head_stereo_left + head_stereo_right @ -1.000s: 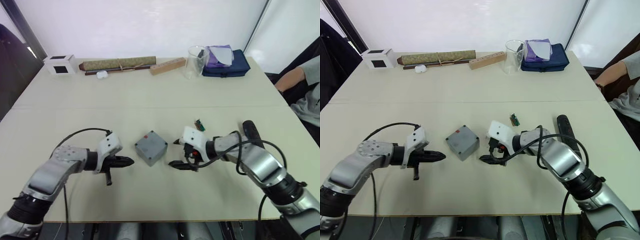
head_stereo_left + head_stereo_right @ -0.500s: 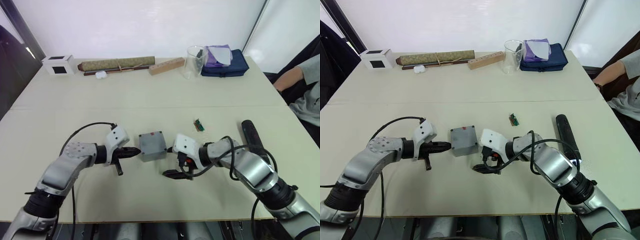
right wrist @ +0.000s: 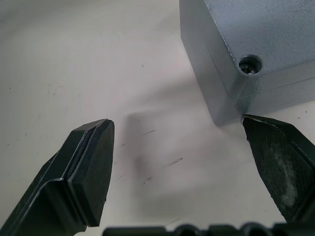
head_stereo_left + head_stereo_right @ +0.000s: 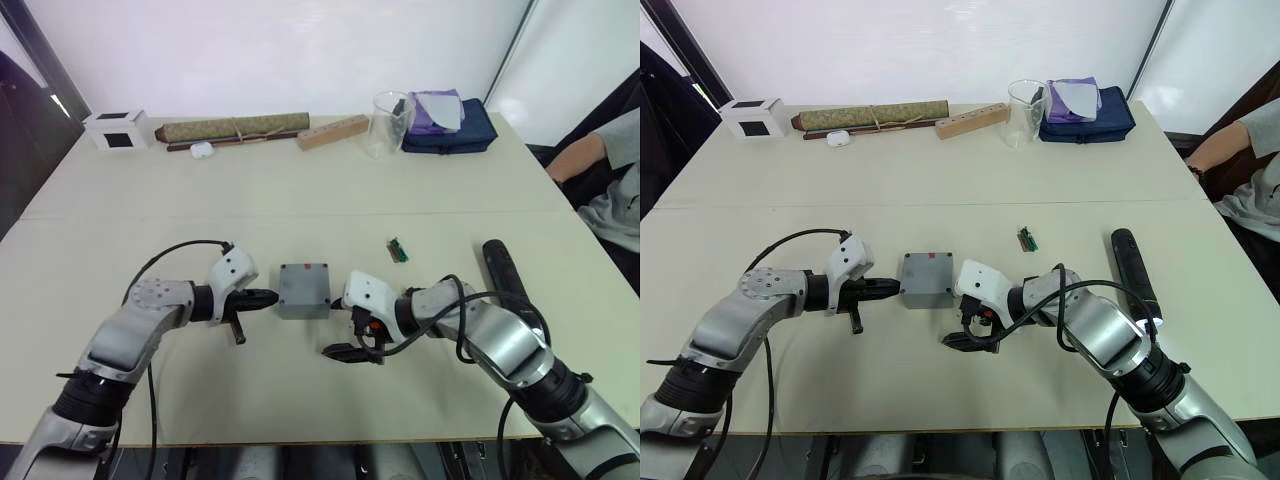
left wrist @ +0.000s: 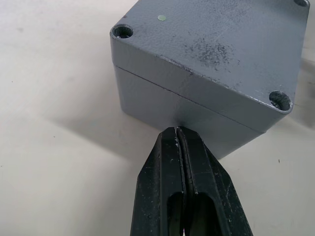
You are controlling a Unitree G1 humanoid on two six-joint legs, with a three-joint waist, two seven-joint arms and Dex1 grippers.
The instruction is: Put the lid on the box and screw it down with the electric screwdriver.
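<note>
Lid point(image 5: 216, 44) was already sitting on the box point(image 4: 304, 290). Left end effector point(image 5: 178, 135) pinched together, tips against its side; right end effector point(image 3: 177, 142) spread wide beside a corner.

You get bright, even daylight off the white backdrop, soft shadows beneath the box point(image 5: 206, 64), sharp focus.

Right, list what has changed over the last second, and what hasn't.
The box, lid already on, turned from a diamond to square-on. The left tool, shut, slid in to touch its left side; the right tool, open, moved in to its right corner. The electric screwdriver lies untouched on the table, as do the far-edge items.
</note>
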